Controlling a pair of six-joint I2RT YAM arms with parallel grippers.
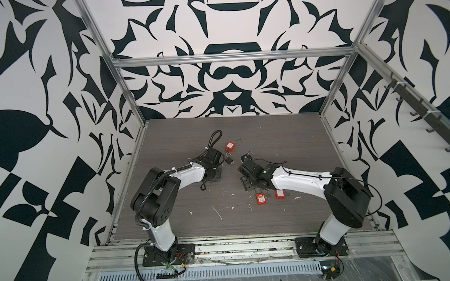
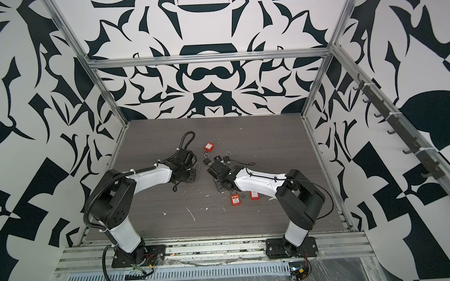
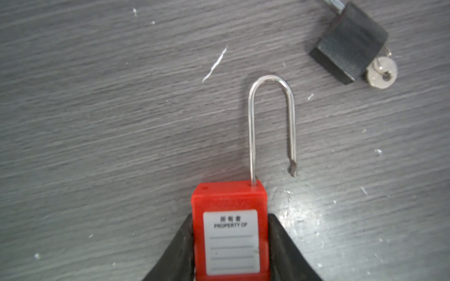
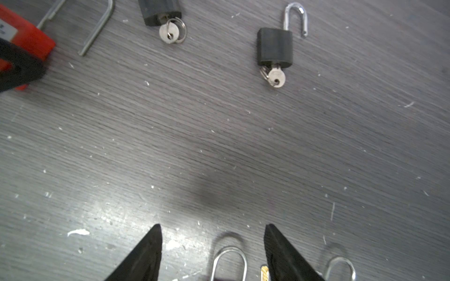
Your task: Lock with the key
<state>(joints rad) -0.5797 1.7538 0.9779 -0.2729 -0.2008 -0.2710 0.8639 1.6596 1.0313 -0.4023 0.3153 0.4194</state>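
Scuffed grey woodgrain tabletop: left jaws clamp red padlock, right jaws gape empty.

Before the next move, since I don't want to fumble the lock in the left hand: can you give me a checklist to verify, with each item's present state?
1. Left hand gripping the red padlock: ok, fingers press both sides of its body.
2. Shackle seated in the body: not ok, its free end sits outside.
3. Key in this padlock: cannot tell, its keyhole end is out of view.
4. Right hand free: ok, open, holding nothing.
5. Black padlock clear of the shackle: ok, it lies apart.
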